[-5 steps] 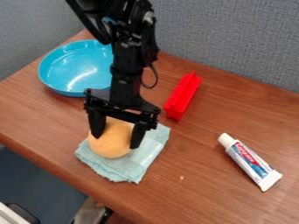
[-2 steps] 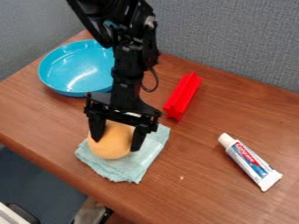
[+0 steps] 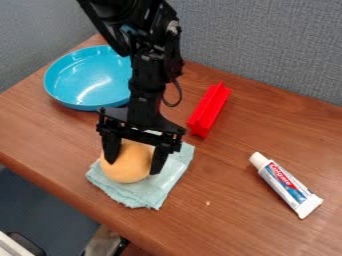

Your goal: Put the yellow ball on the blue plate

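- Gripper [image 3: 134, 152] pointing down, jaws wide open, one finger either side of the ball [image 3: 126, 163], no squeeze visible.
- Ball sits on a teal cloth [image 3: 144, 182] near the table's [image 3: 54, 125] front edge.
- Plate [image 3: 83, 76] back left, apart from ball.

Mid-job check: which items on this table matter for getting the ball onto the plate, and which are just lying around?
Part of the job:
- matte orange-yellow ball, between the open end effector fingers
- round turquoise-blue plastic plate, back left

Just lying about:
- pale teal folded cloth under the ball
- red rectangular block
- white toothpaste tube, right
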Robot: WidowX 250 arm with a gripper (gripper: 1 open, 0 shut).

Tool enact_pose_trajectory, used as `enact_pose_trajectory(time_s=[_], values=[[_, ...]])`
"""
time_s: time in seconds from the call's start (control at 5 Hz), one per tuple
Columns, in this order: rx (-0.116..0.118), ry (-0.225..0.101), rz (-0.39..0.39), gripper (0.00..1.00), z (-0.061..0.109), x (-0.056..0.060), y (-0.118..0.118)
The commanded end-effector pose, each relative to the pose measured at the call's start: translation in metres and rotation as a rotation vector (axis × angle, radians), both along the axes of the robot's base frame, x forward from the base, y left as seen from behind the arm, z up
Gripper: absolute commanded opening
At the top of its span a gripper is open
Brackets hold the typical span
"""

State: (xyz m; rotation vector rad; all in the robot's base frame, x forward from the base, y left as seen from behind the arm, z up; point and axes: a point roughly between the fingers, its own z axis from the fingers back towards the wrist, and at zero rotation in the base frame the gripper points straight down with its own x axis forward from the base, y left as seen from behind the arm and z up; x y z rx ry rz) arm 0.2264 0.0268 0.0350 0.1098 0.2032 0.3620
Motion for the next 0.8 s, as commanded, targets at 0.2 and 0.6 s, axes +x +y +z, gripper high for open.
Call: enact_pose_trajectory(time_s=[0.2,0.6], values=[[0.0,0.008,-0.02,1.0,-0.0077,-0.0012,-0.0101],[0.002,0.011,-0.006,1.0,-0.0107,-0.0007,-0.0106]])
